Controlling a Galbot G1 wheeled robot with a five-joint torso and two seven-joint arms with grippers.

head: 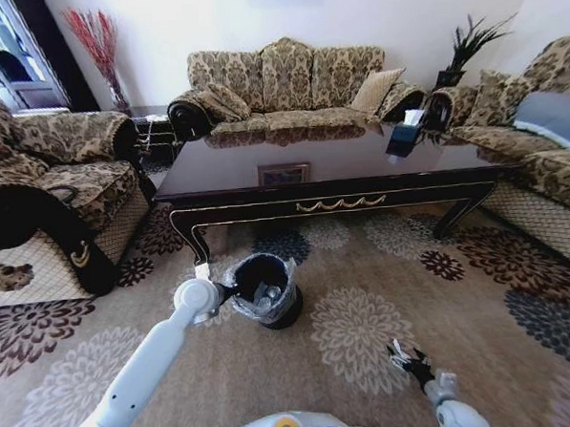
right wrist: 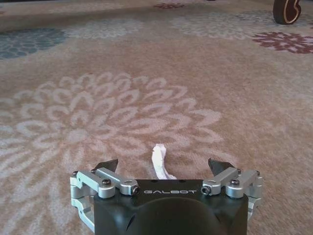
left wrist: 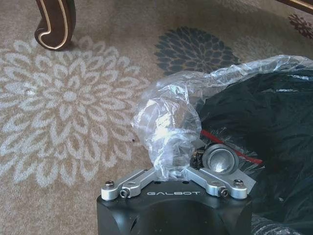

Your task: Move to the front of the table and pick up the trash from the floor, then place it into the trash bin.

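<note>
Head view, left gripper at trash bin rim, table behind

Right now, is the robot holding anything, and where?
The right gripper holds nothing: the crumpled white paper lies loose on the carpet between its open fingers. The left gripper is at the trash bin; it holds the clear plastic liner at the rim.

black lined trash bin before dark table; paper scrap on carpet
</note>
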